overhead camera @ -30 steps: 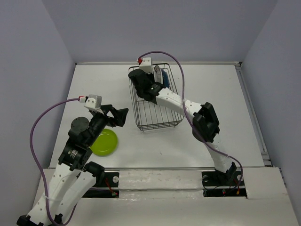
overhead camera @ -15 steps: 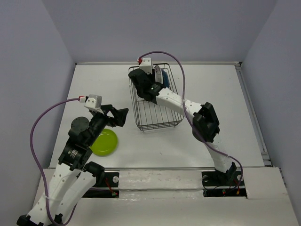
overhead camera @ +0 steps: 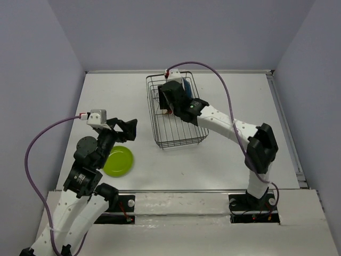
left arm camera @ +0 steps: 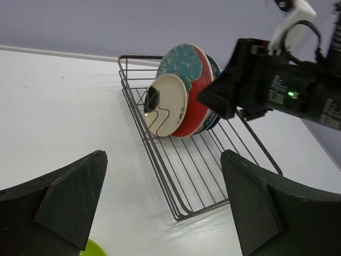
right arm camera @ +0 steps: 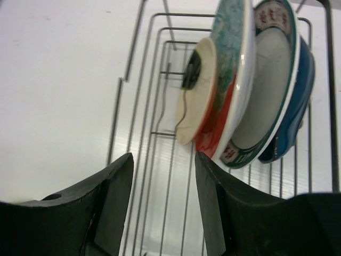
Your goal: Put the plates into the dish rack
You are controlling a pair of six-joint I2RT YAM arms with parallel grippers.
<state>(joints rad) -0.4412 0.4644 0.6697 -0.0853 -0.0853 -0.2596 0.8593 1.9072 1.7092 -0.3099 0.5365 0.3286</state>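
The dark wire dish rack (overhead camera: 181,143) stands at the table's middle back. Four plates stand on edge at its far end: small cream (right arm camera: 202,101), red with a teal pattern (right arm camera: 213,128), white with a teal rim (right arm camera: 266,96) and dark blue (right arm camera: 298,101). The cream (left arm camera: 170,106) and red (left arm camera: 194,101) plates also show in the left wrist view. My right gripper (overhead camera: 169,104) is open and empty just above the rack, its fingers (right arm camera: 114,186) short of the cream plate. The lime green plate (overhead camera: 118,160) lies flat near left. My left gripper (overhead camera: 128,129) is open above its far edge.
Grey walls close the table at the back and both sides. The right arm's purple cable (overhead camera: 224,85) arcs over the rack's right side. The rack's near half (left arm camera: 202,170) holds only bare wires.
The right arm swung its elbow to the right, and its fingers shifted a little toward the rack's near end. The left gripper moved slightly left. The plates stayed put.
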